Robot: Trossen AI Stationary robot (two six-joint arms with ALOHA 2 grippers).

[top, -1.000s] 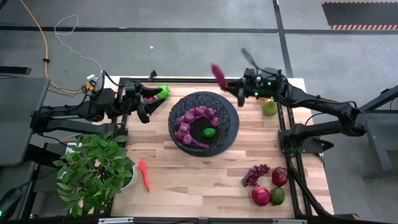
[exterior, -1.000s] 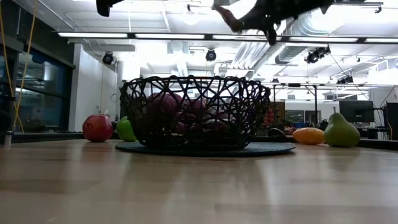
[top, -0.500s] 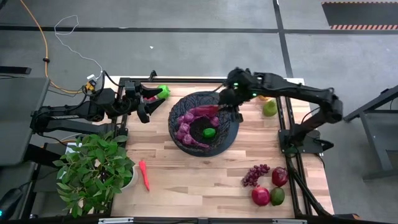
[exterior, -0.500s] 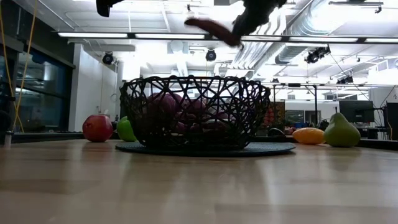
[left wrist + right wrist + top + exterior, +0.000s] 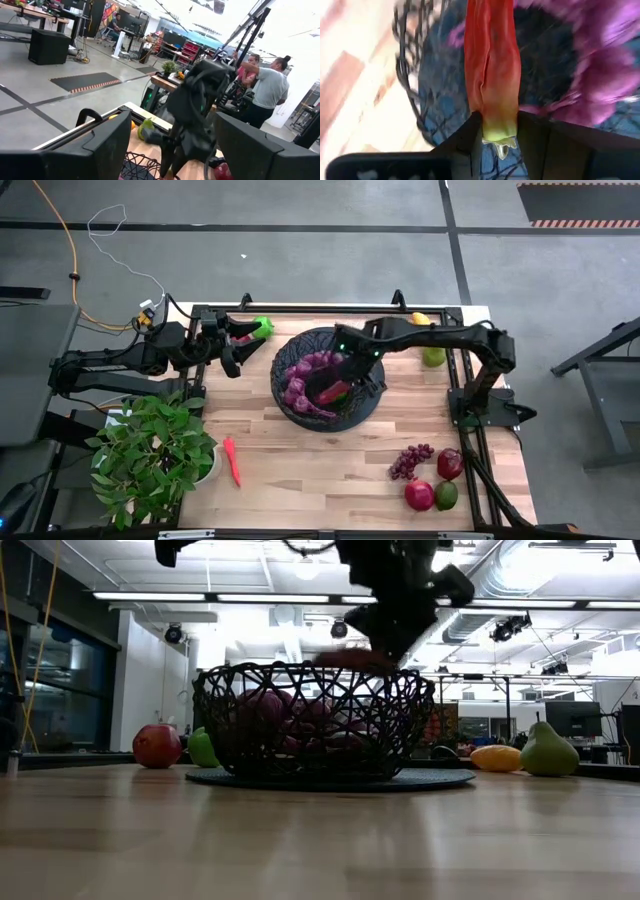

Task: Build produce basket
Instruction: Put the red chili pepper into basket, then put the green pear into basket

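Note:
The black mesh basket (image 5: 372, 395) stands mid-table and holds a string of purple bulbs. My right gripper (image 5: 347, 372) reaches over the basket and is shut on a slim red pepper (image 5: 334, 391). In the low view the pepper (image 5: 355, 658) sits at the height of the basket rim (image 5: 300, 668). My left gripper (image 5: 236, 346) waits open near the table's far left corner, beside a green fruit (image 5: 263, 327). A second red-orange pepper (image 5: 233, 461) lies near the plant. My right gripper (image 5: 495, 127) pinches the red pepper by its yellow-green stem end (image 5: 496, 131) between its two fingers (image 5: 532, 137). It comes slanting down from the table's far right side. The pepper (image 5: 492, 60) runs out ahead along the fingers, about level, over the basket's inside beside the purple bulbs.
A green pear (image 5: 433, 356) and a yellow mango (image 5: 420, 319) lie by the far right corner. A grape bunch (image 5: 410, 461), two red fruits (image 5: 450, 464) and a green one (image 5: 446, 496) sit at the near right. A leafy potted plant (image 5: 150, 452) stands at the near left.
My right gripper has swung from above the table's far edge toward the left and near side and down over the basket, carrying the pepper. The pepper has gone from raised high to about level at the basket's rim.

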